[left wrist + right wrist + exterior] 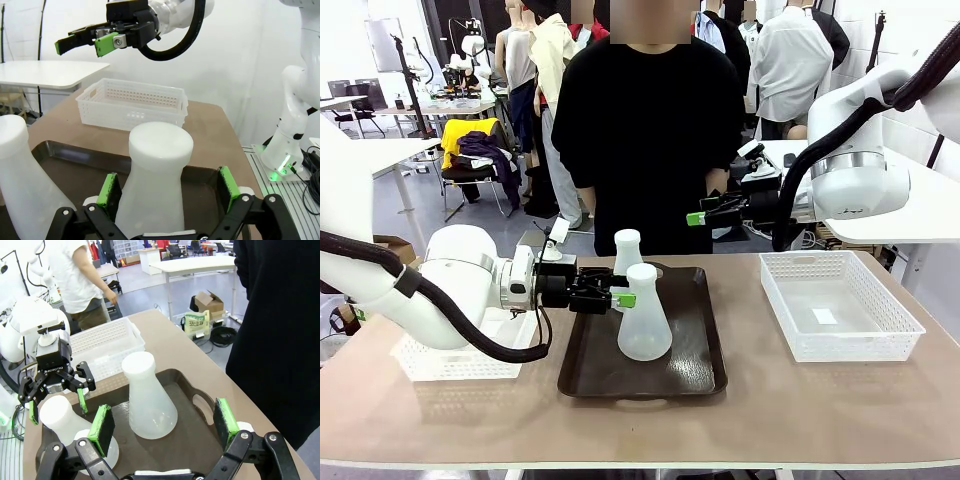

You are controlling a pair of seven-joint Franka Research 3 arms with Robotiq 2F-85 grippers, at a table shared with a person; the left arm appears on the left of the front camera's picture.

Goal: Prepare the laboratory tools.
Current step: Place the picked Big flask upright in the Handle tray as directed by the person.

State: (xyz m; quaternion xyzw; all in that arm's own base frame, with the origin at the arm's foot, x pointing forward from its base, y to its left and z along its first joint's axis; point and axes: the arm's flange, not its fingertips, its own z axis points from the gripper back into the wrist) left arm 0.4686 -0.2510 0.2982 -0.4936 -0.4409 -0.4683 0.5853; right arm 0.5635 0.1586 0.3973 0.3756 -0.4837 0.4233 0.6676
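Two frosted-white conical flasks stand upright on the dark brown tray [695,365]. The front flask [645,318] has its neck between the green pads of my left gripper [622,298]. In the left wrist view this flask [160,170] stands between the spread pads of the left gripper [167,187], which is open, with a gap on each side. The back flask [627,250] stands free; it is the flask [17,170] at the left edge of that view. My right gripper [705,216] hangs open above the tray's far right. In its own view the right gripper [164,422] looks down on the back flask [147,400].
A white lattice basket [840,305] sits at the table's right. Another basket [450,362] lies under my left arm. A person in black [650,130] stands at the far edge behind the tray. Bare tabletop lies in front of the tray.
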